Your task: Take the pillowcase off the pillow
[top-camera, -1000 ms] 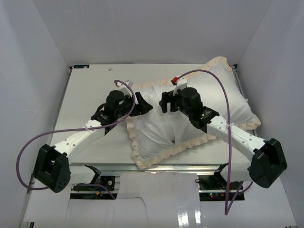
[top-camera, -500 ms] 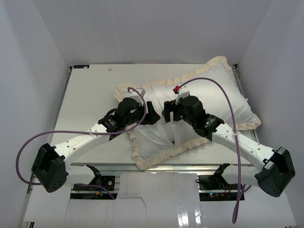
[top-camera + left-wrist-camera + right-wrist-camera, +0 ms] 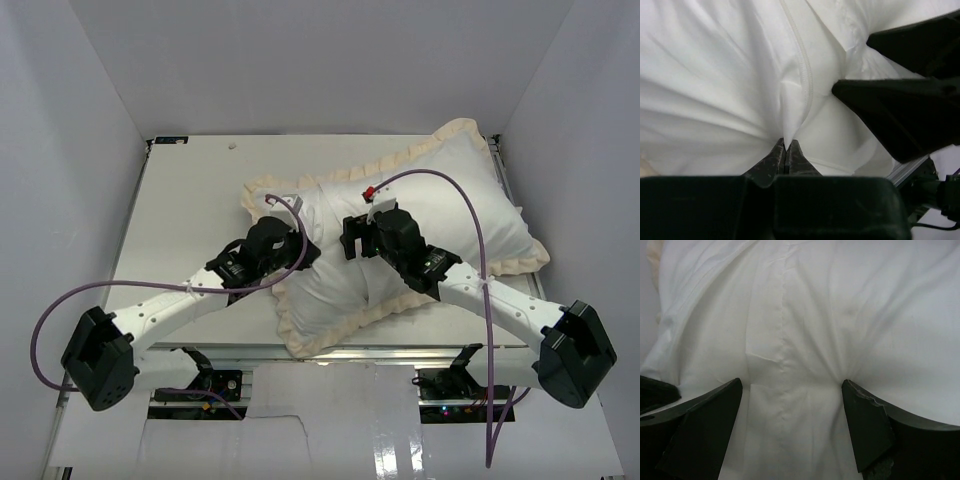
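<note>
The pillowcase lies white face up across the table, its cream frill round the edge. The pillow fills it from inside and is hidden by the cover. My left gripper sits on the cover's left half. In the left wrist view it is shut on a raised fold of the white pillowcase, beside a stitched hem. My right gripper stands just right of it. In the right wrist view it is open, fingertips pressing into the pillowcase on both sides of a seam.
The beige table is walled in white on three sides. Purple cables loop off both arms. A metal rail runs along the near edge under the pillowcase's frill. The right gripper's black fingers fill the right of the left wrist view.
My left gripper moved slightly over the pillowcase and went from open to shut on a fold of it. The right gripper shifted slightly and stayed open.
</note>
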`<action>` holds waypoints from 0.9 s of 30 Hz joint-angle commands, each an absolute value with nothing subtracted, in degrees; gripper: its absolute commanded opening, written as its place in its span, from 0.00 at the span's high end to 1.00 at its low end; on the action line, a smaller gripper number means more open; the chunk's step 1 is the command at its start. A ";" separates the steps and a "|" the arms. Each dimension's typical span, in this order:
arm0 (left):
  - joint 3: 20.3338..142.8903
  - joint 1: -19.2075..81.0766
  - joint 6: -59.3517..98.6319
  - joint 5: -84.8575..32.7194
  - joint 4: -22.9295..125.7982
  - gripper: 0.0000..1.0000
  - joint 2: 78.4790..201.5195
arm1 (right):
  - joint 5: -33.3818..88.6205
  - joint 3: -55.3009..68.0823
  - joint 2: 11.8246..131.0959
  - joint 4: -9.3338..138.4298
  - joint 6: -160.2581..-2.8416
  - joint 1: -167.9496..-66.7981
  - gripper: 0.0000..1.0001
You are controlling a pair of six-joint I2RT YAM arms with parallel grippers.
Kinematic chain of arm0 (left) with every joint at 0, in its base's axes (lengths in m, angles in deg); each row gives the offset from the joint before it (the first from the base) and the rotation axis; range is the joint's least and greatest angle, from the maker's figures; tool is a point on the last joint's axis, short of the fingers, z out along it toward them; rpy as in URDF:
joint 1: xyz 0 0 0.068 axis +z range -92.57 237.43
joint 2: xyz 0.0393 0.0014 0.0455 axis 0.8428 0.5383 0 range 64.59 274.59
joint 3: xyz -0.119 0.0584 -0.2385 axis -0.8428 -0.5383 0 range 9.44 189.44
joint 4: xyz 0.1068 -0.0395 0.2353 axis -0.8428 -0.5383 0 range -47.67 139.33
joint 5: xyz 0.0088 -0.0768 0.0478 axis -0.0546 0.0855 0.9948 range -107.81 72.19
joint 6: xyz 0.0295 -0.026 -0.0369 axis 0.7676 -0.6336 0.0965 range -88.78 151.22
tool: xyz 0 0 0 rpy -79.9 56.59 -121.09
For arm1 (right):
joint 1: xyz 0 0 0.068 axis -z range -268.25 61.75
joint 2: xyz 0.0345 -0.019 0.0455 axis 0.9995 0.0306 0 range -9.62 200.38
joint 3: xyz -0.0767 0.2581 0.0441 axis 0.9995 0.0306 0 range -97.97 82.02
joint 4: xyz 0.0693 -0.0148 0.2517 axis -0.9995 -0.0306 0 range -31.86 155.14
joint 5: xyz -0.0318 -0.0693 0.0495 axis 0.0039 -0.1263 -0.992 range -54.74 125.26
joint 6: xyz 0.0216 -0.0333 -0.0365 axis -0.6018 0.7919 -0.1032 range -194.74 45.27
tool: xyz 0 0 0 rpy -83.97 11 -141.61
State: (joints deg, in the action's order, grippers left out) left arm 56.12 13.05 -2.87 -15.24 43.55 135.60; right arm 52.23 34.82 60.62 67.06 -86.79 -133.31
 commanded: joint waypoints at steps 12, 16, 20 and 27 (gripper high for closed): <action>42.85 12.35 -2.70 -10.16 39.57 1.00 118.56 | 63.03 37.29 64.29 66.99 -89.32 -132.63 0.13; 39.16 12.35 -3.32 -7.88 41.59 1.00 116.19 | 64.52 36.85 64.47 67.08 -89.33 -132.11 0.13; 35.64 12.35 -3.24 -5.25 43.88 1.00 114.78 | 64.71 36.32 65.26 66.99 -89.76 -130.44 0.13; 31.86 12.35 -3.76 -2.69 47.03 1.00 113.03 | 62.08 30.81 67.37 62.71 -87.85 -128.41 0.14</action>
State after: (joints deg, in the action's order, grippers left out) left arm 33.98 12.66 -3.72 -4.22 48.18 114.70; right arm 57.85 33.62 65.49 70.77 -89.91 -130.94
